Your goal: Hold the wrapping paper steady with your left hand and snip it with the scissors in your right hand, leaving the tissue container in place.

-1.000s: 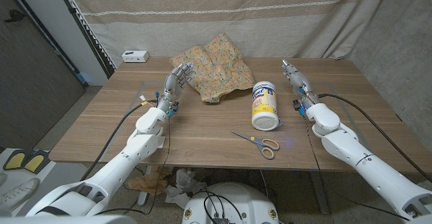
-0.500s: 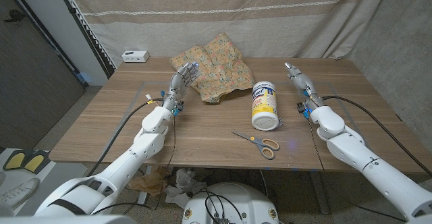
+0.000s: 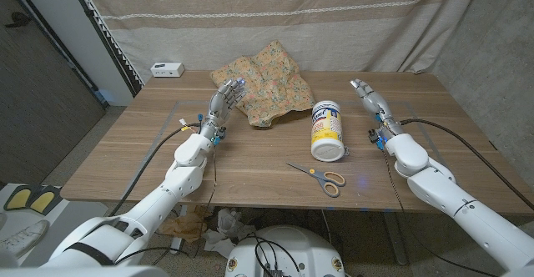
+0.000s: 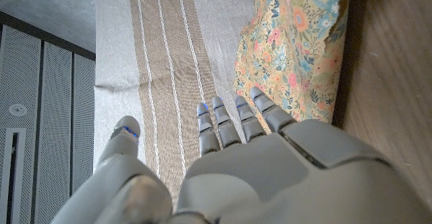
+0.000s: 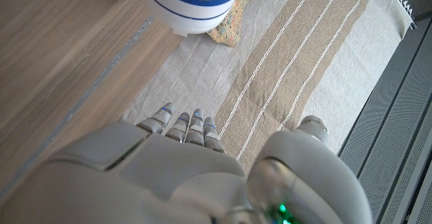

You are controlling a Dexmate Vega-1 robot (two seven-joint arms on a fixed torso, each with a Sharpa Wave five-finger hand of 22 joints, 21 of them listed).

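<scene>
Left hand (image 3: 224,98) raised, fingers apart, holding nothing, just beside the near-left edge of the floral wrapping paper (image 3: 267,83), crumpled at the far middle of the wooden counter (image 3: 125,156). Right hand (image 3: 369,98) likewise empty, fingers extended, right of the tissue container (image 3: 326,130). Container on its side, near the paper's front edge. Scissors (image 3: 319,175) flat near the front edge, orange handles rightward, untouched.
</scene>
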